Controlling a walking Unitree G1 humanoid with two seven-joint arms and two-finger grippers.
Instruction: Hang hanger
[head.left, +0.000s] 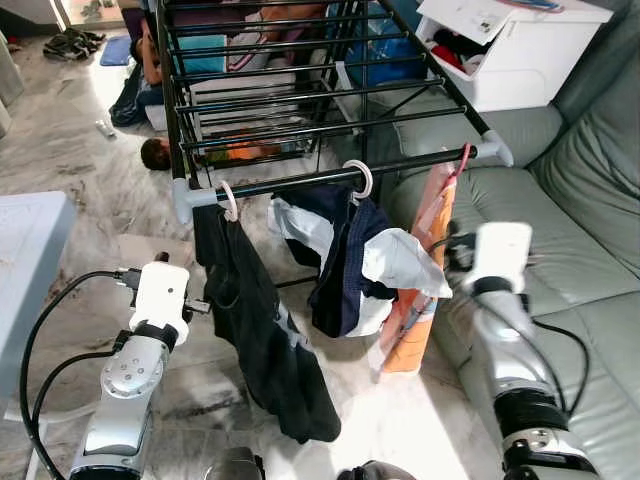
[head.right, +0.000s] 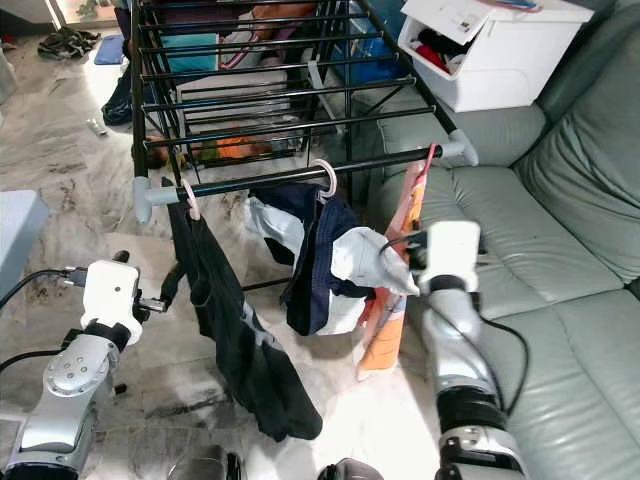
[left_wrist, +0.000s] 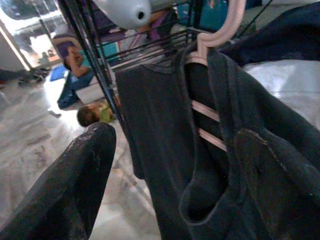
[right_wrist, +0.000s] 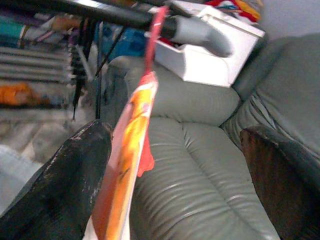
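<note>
From the head views, three hangers were hooked on the front rail (head.left: 330, 178) of the drying rack: a pink one with a black garment (head.left: 262, 330) at the left end, a white one with a navy-and-white shirt (head.left: 345, 262) mid-rail, and the red hanger (head.left: 463, 160) with an orange garment (head.left: 415, 290) near the right end, so the hanging looked done. The left wrist view had the left gripper (left_wrist: 170, 185) jaws apart around the black garment, gripping nothing. The right wrist view showed the right gripper (right_wrist: 175, 180) spread too, the orange garment hanging free between its fingers, the sofa (right_wrist: 200, 165) behind.
</note>
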